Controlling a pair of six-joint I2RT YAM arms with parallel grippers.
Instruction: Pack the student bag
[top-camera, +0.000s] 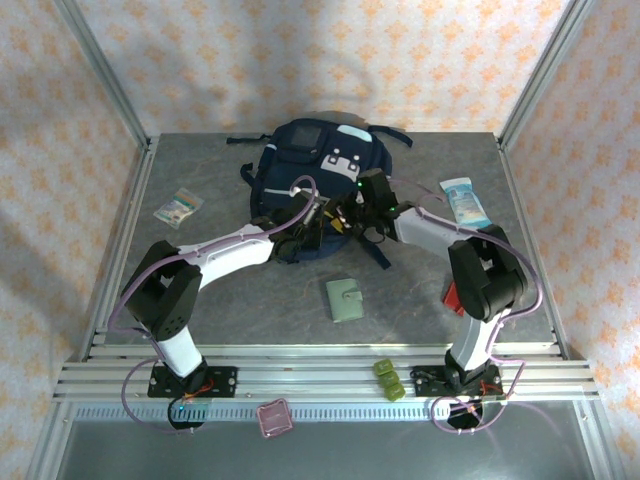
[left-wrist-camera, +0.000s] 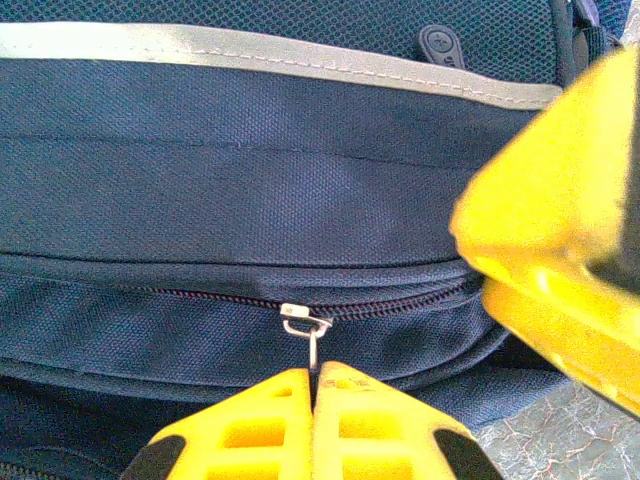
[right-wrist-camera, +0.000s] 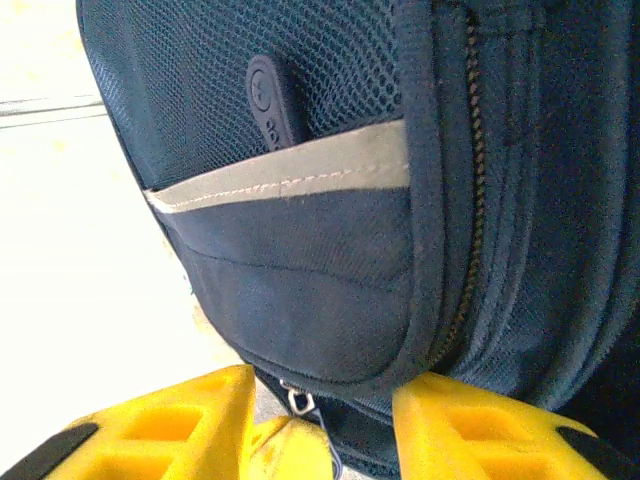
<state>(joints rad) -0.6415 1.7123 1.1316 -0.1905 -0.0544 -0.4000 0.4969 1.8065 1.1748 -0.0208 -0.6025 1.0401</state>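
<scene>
Left gripper (left-wrist-camera: 313, 378) is pinched shut on the zipper pull (left-wrist-camera: 309, 335) of the student bag (top-camera: 305, 165) (far-centre of the table (top-camera: 200, 290)), right gripper (right-wrist-camera: 320, 388) spread apart astride the pocket (right-wrist-camera: 300, 290) corner, so brace the fabric there and drag straight along the zipper track (left-wrist-camera: 200, 296), not outward.

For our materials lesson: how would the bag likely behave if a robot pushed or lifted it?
Probably floppy: the bag is woven fabric, creased around its pocket. Likely to slide, not roll: it lies flat on the table. Loose straps may drag or snag.
</scene>
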